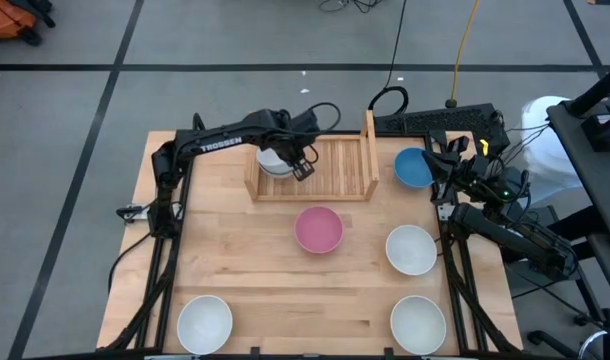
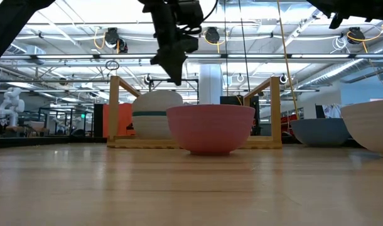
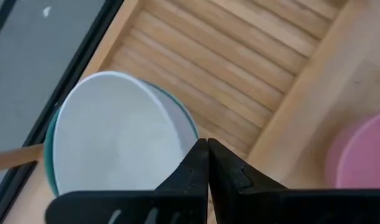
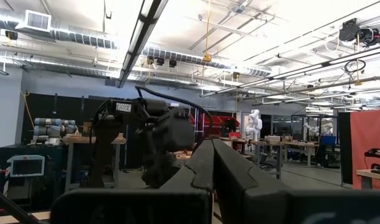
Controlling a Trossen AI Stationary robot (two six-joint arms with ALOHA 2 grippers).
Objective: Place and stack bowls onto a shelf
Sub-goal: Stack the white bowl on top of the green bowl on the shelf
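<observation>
Grey floor crossed by dark lines surrounds the wooden counter [image 1: 245, 290], seen from above in the middle of the frame; the shelf [image 1: 335, 170] sits at the counter's upper centre, with a stack of bowls [image 1: 273, 163] in its left half, a white one on top and a teal rim showing beneath it in the left wrist view; the left claw [image 1: 303, 170] hangs just right of that stack above the slats, fingers pressed together, holding nothing; the pink bowl [image 1: 318, 229] rests below the shelf at mid-frame; the blue bowl [image 1: 413, 167] lies just right of the shelf; three white bowls stand loose, one at right centre [image 1: 410, 249], one at lower right [image 1: 418, 324], one at lower left [image 1: 204, 323]; the right claw [image 4: 212, 165] is folded back at the counter's right edge, fingers closed and empty.
</observation>
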